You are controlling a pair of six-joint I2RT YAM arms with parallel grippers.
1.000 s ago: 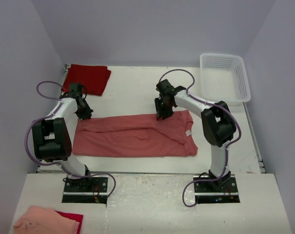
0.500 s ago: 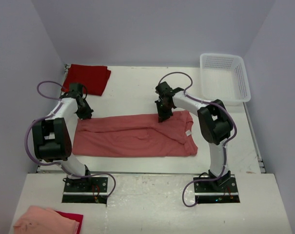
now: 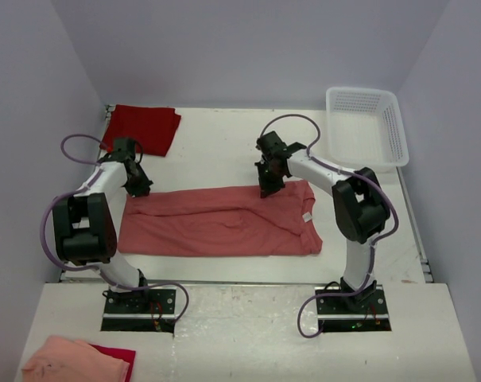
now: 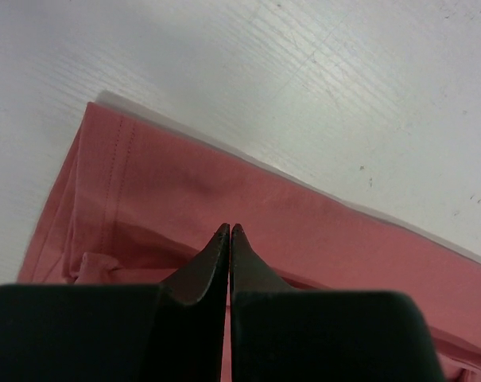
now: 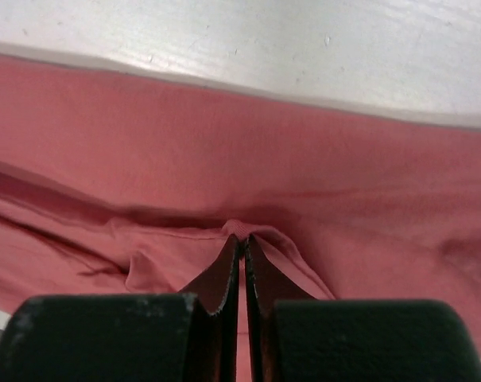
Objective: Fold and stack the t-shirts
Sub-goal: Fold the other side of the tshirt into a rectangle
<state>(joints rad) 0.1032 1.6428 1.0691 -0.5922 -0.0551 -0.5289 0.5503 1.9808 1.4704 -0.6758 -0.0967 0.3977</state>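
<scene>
At the middle of the table [image 3: 216, 147], the salmon t-shirt [image 3: 216, 227] lay spread lengthwise (white neck label at its right end). The right gripper [image 5: 242, 239] was shut and empty above a puckered fold near its far edge. The left gripper [image 4: 230, 231] was clamped together over the far left hem, though I could not tell whether it had any cloth. The crimson t-shirt [image 3: 143, 127] lay folded in the far left corner.

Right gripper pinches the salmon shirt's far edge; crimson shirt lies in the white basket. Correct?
No: the crimson shirt lies on the table at far left, not in the basket, per the top view. The right gripper does not pinch the salmon shirt either.
</scene>
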